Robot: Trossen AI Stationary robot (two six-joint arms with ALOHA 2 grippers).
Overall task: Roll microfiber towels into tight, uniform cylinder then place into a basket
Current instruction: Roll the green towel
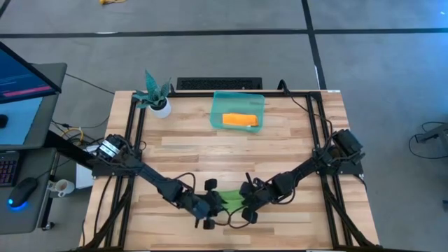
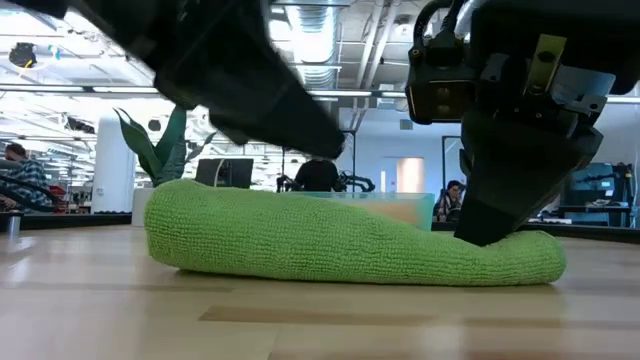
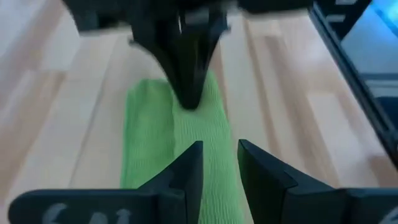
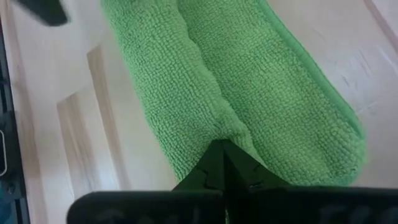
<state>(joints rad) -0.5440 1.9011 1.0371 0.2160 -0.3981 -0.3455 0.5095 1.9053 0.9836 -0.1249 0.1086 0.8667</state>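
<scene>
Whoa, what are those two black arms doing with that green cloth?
They are rolling a bright green microfiber towel at the front of the wooden table. The right gripper is shut, pinching one end; the left gripper hovers above the towel. An orange rolled towel already lies in the translucent teal plastic basket.

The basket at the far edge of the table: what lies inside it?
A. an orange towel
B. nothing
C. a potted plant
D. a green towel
A: the high view shows the orange towel lying inside the teal basket, while the green towel lies on the table between the two hands.
</scene>
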